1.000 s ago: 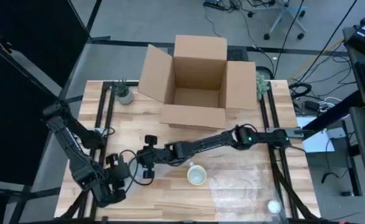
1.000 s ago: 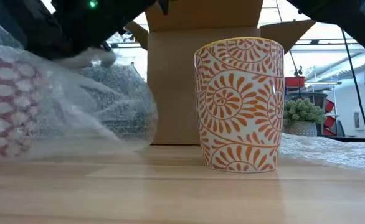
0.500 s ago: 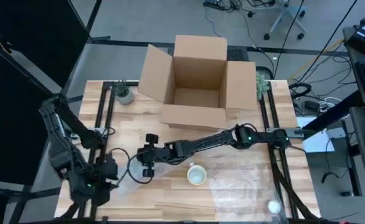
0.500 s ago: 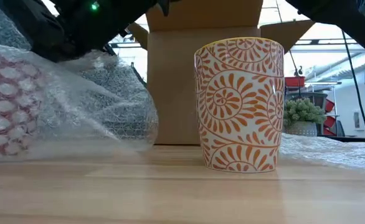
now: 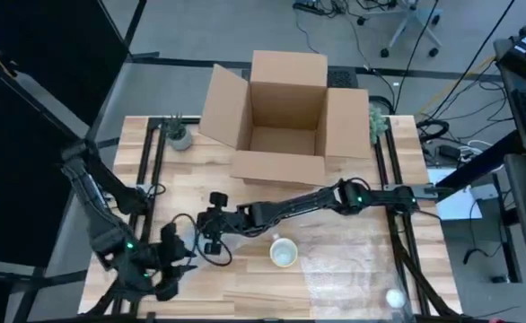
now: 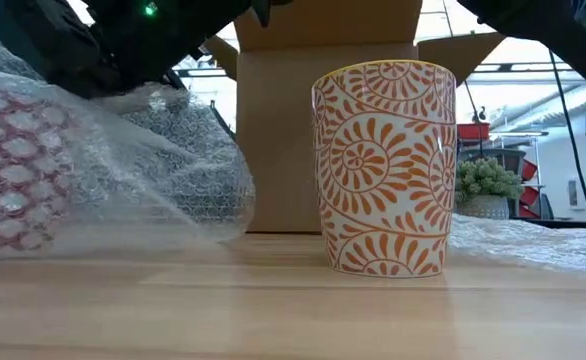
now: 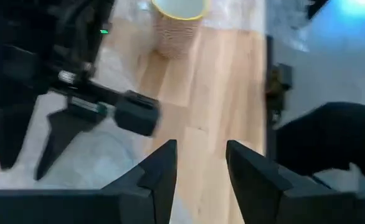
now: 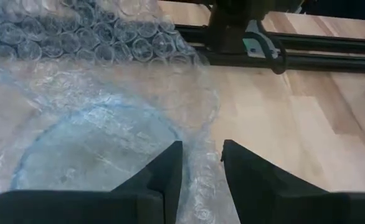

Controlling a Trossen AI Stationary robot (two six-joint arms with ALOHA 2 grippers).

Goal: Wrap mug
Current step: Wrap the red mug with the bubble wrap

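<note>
While your right arm stays stretched low across the middle of the pale wooden table [image 5: 353,278], its right gripper [image 5: 207,235] sits left of the orange-and-white patterned ceramic mug [image 5: 284,253], and the main change is on the left. Half a second ago the left gripper [image 5: 175,260] was pulled back toward the table's near-left edge; now it has swung back in and sits close beside the right one, at the crumpled clear bubble wrap [image 6: 103,170].

The mug stands upright and bare on the wood, exactly where it stood a second ago — nothing is wound around it. From the low view the bubble wrap bulges beside it, near but not touching, and its right edge has crept slightly toward the mug. A red-and-white patterned shape shows through the plastic at the far left, too blurred to identify.

From the right wrist view, your right gripper's two fingers [image 8: 161,177] hang with a narrow gap over the clear plastic; I cannot tell whether they pinch the film. The left wrist view shows the left gripper's fingers [image 7: 164,171] slightly parted with only bare wood between them — holding nothing.

Behind the arms, the open brown cardboard box [image 5: 281,117] has not moved, and a second flat sheet of bubble wrap [image 5: 362,260] lies right of the mug
</note>
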